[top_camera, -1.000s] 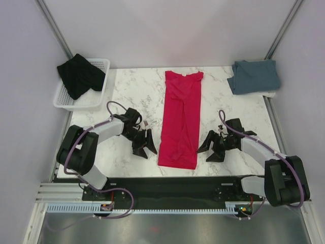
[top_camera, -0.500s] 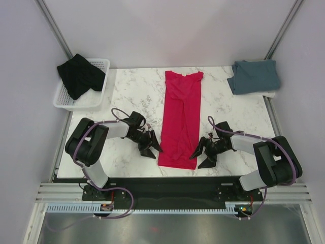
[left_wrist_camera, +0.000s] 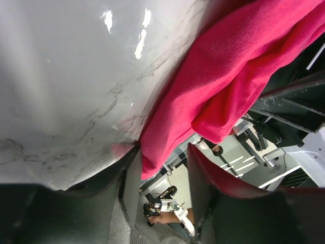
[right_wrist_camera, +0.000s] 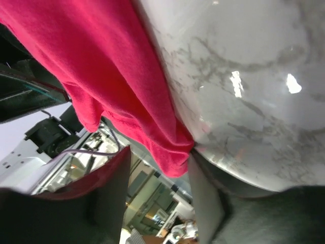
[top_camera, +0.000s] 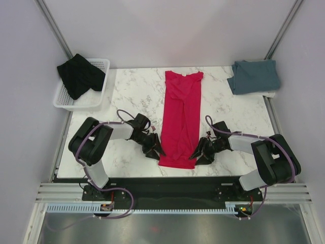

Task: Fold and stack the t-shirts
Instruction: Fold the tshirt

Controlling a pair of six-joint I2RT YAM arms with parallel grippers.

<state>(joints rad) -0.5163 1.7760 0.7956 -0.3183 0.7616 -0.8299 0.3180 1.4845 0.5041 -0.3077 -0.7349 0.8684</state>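
Both grippers have slid inward to the near hem of the red t-shirt (top_camera: 181,117), which lies lengthwise mid-way across the table (top_camera: 133,91). On the left gripper (left_wrist_camera: 162,175) and the right gripper (right_wrist_camera: 160,175) the jaws stand apart, a hem corner between them, unpinched. Three shirts in all: that one, a blue-grey t-shirt (top_camera: 254,76) far right, and a black t-shirt (top_camera: 78,75) draped over the single white basket (top_camera: 99,95).

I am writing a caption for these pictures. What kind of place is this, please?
Probably a robot test cell in a lab, not a home. Plain white walls on metal frame bars enclose a marble-pattern table. The left arm and right arm, bolted at its near edge, flank a red t-shirt.
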